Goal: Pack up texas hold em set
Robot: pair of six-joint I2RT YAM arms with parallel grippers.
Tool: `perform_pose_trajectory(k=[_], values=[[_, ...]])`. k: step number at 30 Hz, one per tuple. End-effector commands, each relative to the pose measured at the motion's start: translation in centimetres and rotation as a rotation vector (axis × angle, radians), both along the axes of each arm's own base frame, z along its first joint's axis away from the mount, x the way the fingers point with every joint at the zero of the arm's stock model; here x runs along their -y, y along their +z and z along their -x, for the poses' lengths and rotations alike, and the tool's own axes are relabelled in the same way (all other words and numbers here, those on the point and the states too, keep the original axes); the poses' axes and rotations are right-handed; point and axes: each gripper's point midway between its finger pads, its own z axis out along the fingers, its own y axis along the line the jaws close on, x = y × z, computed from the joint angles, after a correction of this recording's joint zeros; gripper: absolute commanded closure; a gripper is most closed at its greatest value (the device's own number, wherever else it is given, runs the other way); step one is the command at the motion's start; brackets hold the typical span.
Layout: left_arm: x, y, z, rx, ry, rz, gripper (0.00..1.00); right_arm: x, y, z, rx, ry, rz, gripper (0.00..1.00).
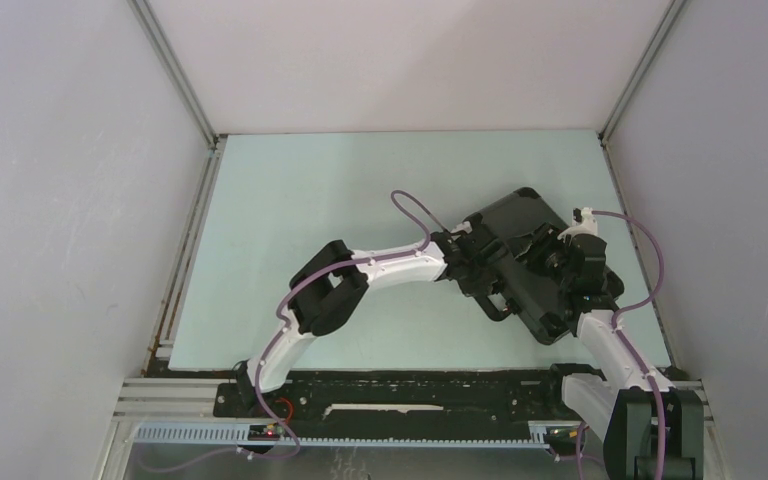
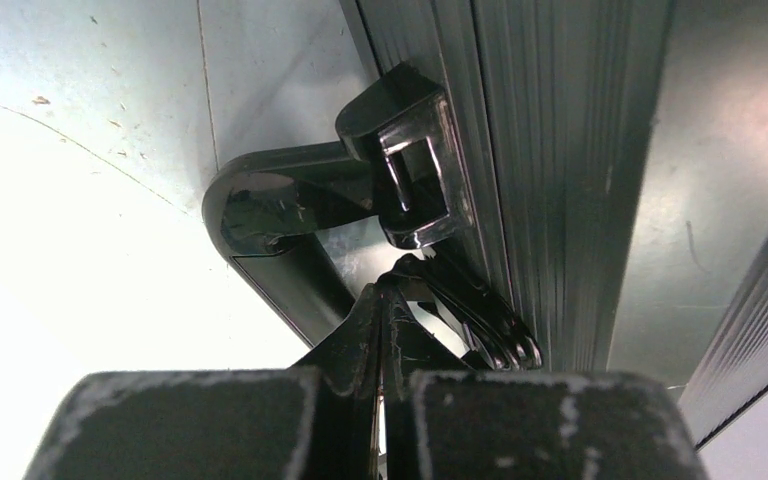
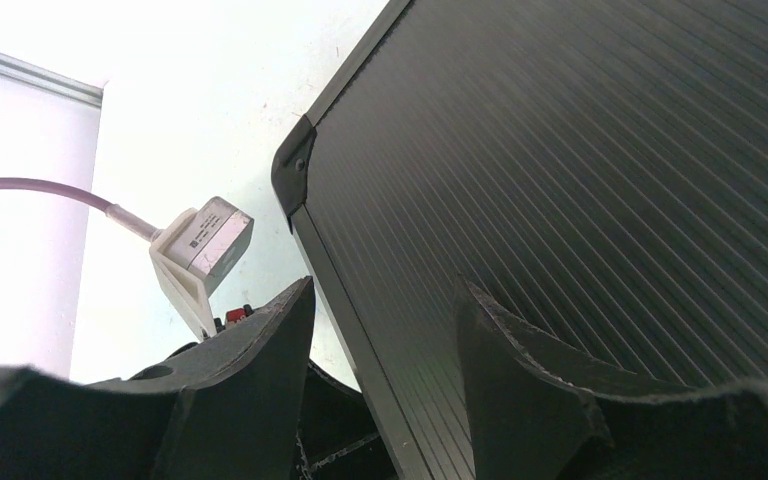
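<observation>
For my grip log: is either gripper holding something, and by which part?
Whether the case is held is unclear; if it is, it would be by its edge. The left gripper is shut and empty beside the handle; the right gripper is part shut, straddling an edge of the case, contact unclear.

The case [image 3: 600, 180] has a ribbed, matt black shell; its handle [image 2: 270, 205] is glossy, scuffed black plastic; the tabletop [image 1: 300, 190] looks matt.

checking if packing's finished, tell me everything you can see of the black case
The black case is closed, lying flat and skewed on the pale green table, right of centre. Its shell is ribbed, metal-looking, with corner caps. A glossy plastic handle and latch sit on the side facing the left arm. The left gripper, shut, points at the latch; the right gripper, part shut, straddles a lid edge. Contact is unclear.
</observation>
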Motion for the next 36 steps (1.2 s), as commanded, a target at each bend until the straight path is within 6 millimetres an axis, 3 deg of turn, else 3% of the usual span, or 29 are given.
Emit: perform_pose_trajectory(k=[1,12,23,27,32,36], values=[[-1.1,-3.5,-2.6,0.051,0.062,-0.090,1.00,-1.3,-5.9,4.3,-0.266,0.064,-0.016,0.38],[-0.2,-3.9,-3.0,0.057,0.061,-0.097,1.00,-1.4,-5.9,4.3,-0.267,0.068,-0.017,0.38],[0.7,-3.7,-4.9,0.128,0.036,-0.109,1.00,-1.4,-5.8,4.3,-0.264,0.070,-0.015,0.38],[-0.7,-1.0,-5.7,0.241,0.034,-0.161,1.00,-1.4,-5.7,4.2,-0.260,0.070,-0.013,0.37],[-2.6,3.0,-4.9,0.309,-0.020,-0.158,1.00,-1.4,-5.4,4.2,-0.242,0.078,-0.007,0.37],[-3.7,8.3,-3.8,0.412,-0.104,-0.054,1.00,-1.7,-5.2,4.3,-0.234,0.102,-0.009,0.37]])
